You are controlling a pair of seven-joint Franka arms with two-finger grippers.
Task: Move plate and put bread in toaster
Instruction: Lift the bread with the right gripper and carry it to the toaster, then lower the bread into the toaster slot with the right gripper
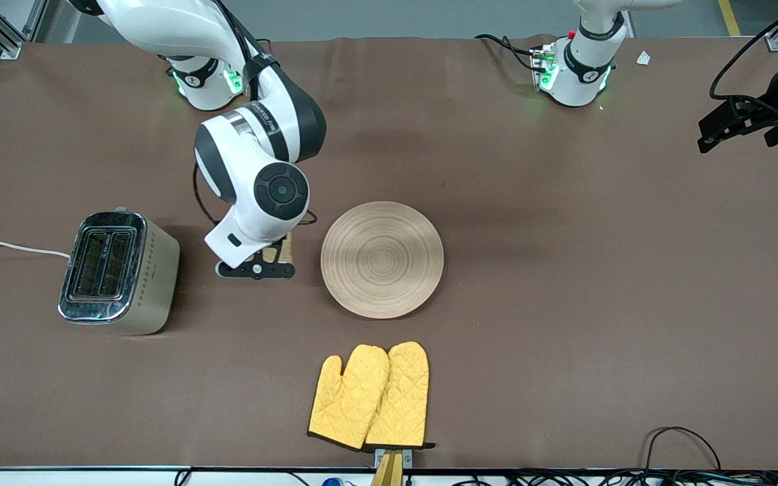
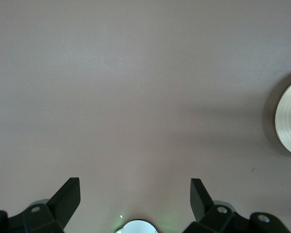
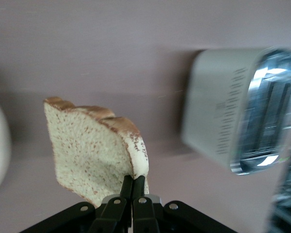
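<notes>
toaster (image 1: 119, 272): it sits toward the right arm's end of the table; its two slots face up and are empty; the slots run long from the robots' side toward the front camera; a white cord (image 1: 11, 248) goes off from it to the table edge

bread (image 3: 94, 145): it is pinched at one corner by the right gripper; it hangs up in the air, standing on its edge, not flat; it is just beside the toaster, between the toaster and the plate; in the front view only a thin brown strip of it peeks out past the arm

right gripper (image 3: 132, 187): its fingers are pressed tight on the bread's crust; it is over bare table, close to the toaster's side wall; the toaster lies toward the right arm's end of the table from it

next move, my guess: the bread has to go sideways over the toaster, line up with a slot, then go down

plate (image 1: 382, 259): it lies flat near the middle of the table, well apart from the toaster; nothing is on it

oven mitts (image 1: 370, 397): two yellow ones, nearer to the front camera than the plate

left gripper (image 2: 135, 201): its fingers are spread wide and hold nothing; it waits up high at the left arm's end of the table, well away from the toaster; the right arm is much nearer to the toaster
</notes>
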